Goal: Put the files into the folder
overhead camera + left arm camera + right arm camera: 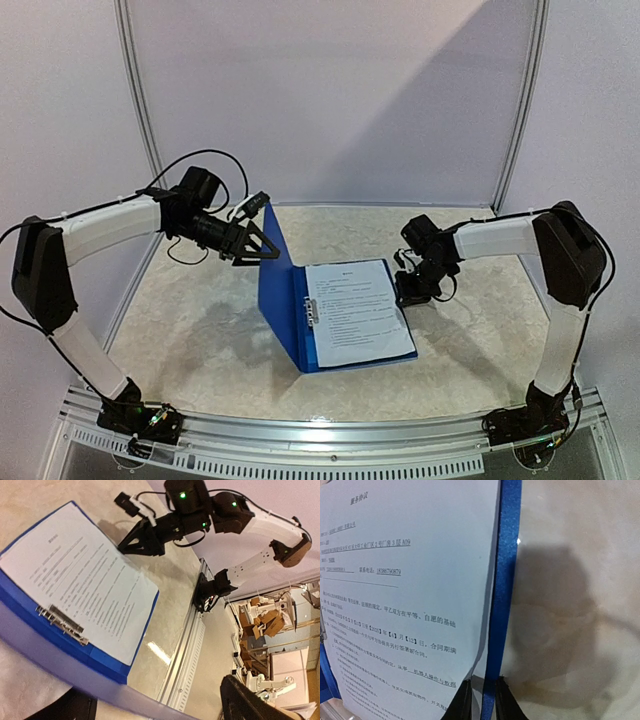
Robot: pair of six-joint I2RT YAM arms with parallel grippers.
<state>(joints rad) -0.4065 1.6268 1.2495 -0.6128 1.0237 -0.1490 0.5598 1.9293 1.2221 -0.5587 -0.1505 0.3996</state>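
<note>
Beige marbled tabletop (200,340), white walls (330,100), left gripper (266,244) spread apart, right gripper (484,702) clamped on blue folder (275,290) edge

The folder (275,290) lies open mid-table (200,350), with its cover standing at nine o'clock of the files (358,310). The files lie on its flat half, the clip (309,312) on their nine o'clock edge. My left gripper (262,245) is at their ten o'clock and my right gripper (410,292) at three.

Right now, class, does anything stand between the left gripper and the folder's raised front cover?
Nothing visible does. The left gripper, jaws open, sits right at the top edge of the upright cover of the blue folder.
</note>
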